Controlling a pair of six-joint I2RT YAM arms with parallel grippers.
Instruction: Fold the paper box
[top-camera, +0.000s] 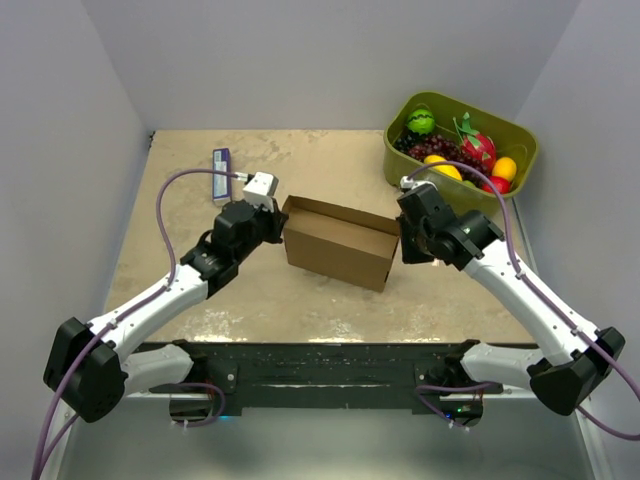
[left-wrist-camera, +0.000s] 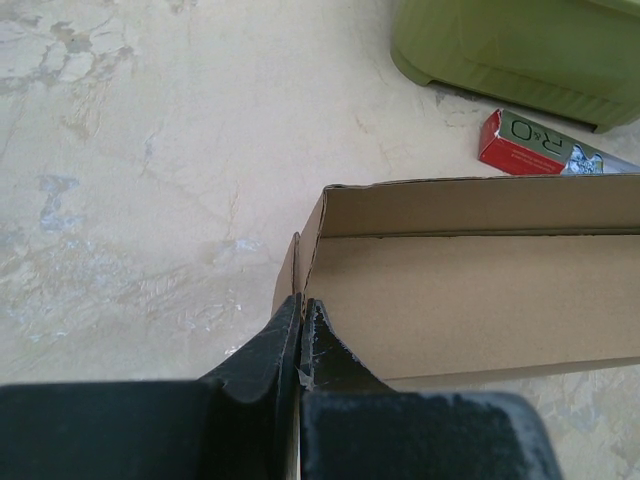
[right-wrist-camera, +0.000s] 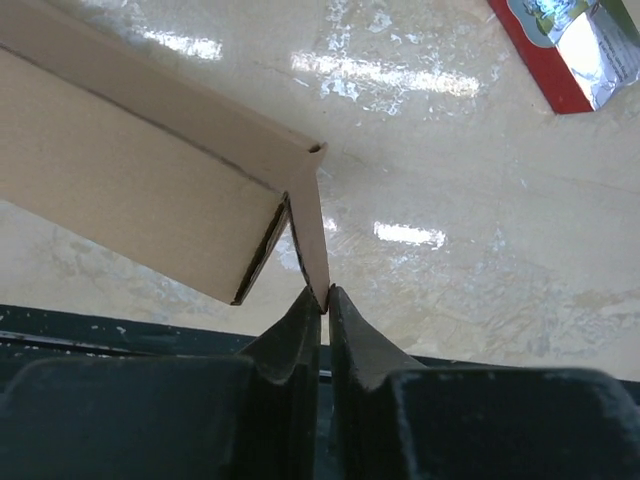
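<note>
A plain brown cardboard paper box (top-camera: 338, 243) — shallow, rectangular, open at the top — is held up over the middle of the bench (top-camera: 200, 290). The left hand (left-wrist-camera: 302, 308) is closed on a thin flap at the box's left end; the right hand (right-wrist-camera: 326, 296) pinches the flap at its right end. From above, both hands cover the end walls, and the inside is plainly visible. The long axis runs left to right — the right end slightly nearer the bench's near edge.
</note>
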